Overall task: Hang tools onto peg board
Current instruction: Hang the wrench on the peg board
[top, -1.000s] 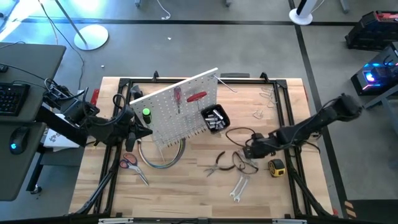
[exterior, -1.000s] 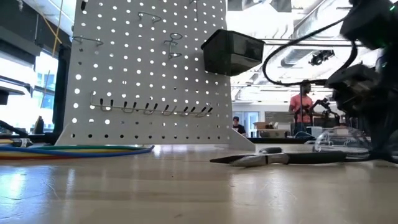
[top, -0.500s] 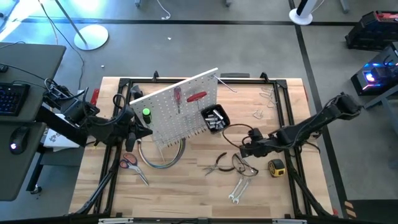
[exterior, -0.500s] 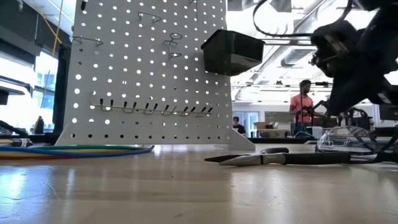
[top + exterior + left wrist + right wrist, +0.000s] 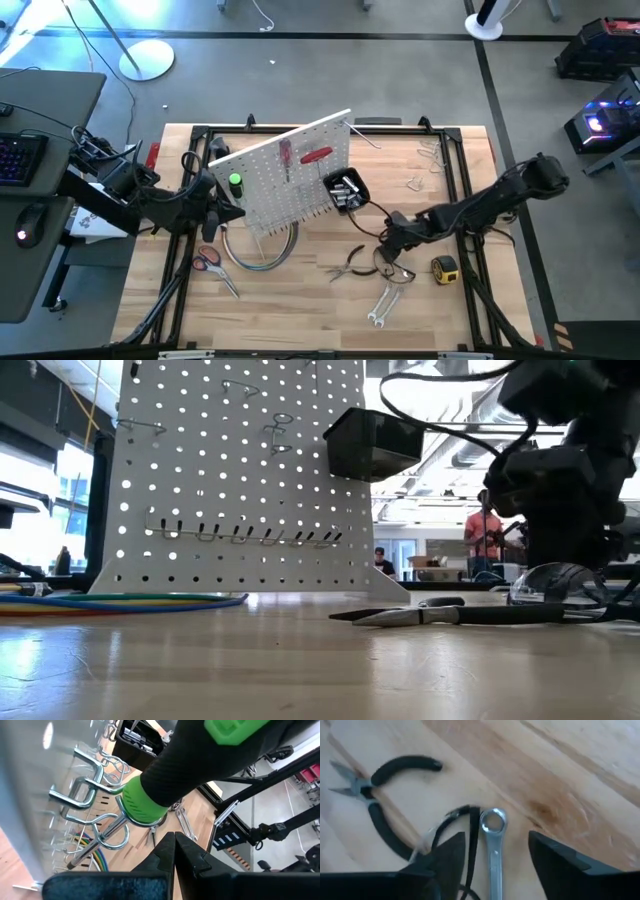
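The white peg board (image 5: 285,175) stands tilted at the table's middle left, with a black bin (image 5: 345,190) and red-handled tools (image 5: 285,155) hanging on it. A green-and-black screwdriver (image 5: 150,800) sits in a ring hook (image 5: 112,832) on the board. My left gripper (image 5: 174,840) is shut just below the screwdriver's green collar. My right gripper (image 5: 495,855) is open and points down over a silver wrench's ring end (image 5: 492,820), beside the black-handled pliers (image 5: 380,800). Pliers (image 5: 350,265), wrenches (image 5: 385,300), yellow tape measure (image 5: 443,267) and scissors (image 5: 210,262) lie flat on the table. My left gripper has its shut fingertips (image 5: 167,845) right under the screwdriver's green collar (image 5: 142,807), coming at the board from the table's left. I cannot tell whether they touch it.
Clear safety glasses (image 5: 392,265) lie under my right arm, next to the pliers. A curved bundle of coloured cables (image 5: 260,250) lies in front of the board. Wire clamps (image 5: 430,150) lie at the far right. A black frame (image 5: 465,190) rims the table. A person (image 5: 487,530) stands in the room behind.
My right gripper has gone toward the table's left edge, over the glasses toward the pliers, and its wrist has rolled; the cable loop above it has swung with it. The pliers, wrenches and glasses have shifted a little; the other tools on the table have stayed where they were.
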Available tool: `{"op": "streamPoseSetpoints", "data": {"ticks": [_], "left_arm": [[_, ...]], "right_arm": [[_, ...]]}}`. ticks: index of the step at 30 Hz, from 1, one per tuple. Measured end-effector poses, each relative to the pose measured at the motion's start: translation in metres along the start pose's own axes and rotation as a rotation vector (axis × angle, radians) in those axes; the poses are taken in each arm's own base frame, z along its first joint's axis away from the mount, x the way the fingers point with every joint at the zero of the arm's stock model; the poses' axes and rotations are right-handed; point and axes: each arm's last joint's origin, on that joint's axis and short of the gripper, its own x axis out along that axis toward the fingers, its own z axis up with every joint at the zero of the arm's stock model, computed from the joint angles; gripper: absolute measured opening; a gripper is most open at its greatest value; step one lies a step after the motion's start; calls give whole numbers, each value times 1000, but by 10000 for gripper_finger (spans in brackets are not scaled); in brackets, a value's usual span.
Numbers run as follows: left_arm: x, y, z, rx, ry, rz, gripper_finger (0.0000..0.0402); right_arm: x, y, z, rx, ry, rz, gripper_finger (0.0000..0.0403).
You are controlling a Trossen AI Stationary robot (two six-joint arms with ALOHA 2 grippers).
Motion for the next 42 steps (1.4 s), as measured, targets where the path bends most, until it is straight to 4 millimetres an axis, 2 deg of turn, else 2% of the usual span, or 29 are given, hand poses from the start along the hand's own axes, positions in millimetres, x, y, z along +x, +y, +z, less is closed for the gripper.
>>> {"op": "streamPoseSetpoints", "data": {"ticks": [5,13,18,24,28,33,36,42], "left_arm": [[0,0,0,-9,-1,0,0],[0,0,0,-10,-8,4,0],[0,0,0,-10,-13,7,0],[2,-1,-1,-26,-10,12,0],[9,-5,-6,-18,43,12,0],[17,-10,-12,-26,122,5,0],[19,-12,-15,-46,163,-4,0],[19,-15,-20,-56,189,-14,0]], "right_arm": [[-1,-3,9,52,-13,1,223],[-1,-12,12,29,1,-69,189],[-1,-10,16,-6,-17,-32,170],[-1,-6,12,-36,8,0,168],[3,-8,10,-35,12,-42,168],[17,-2,12,-35,28,-24,168],[21,0,11,-67,49,-78,167],[15,3,15,-118,53,-156,157]]}}
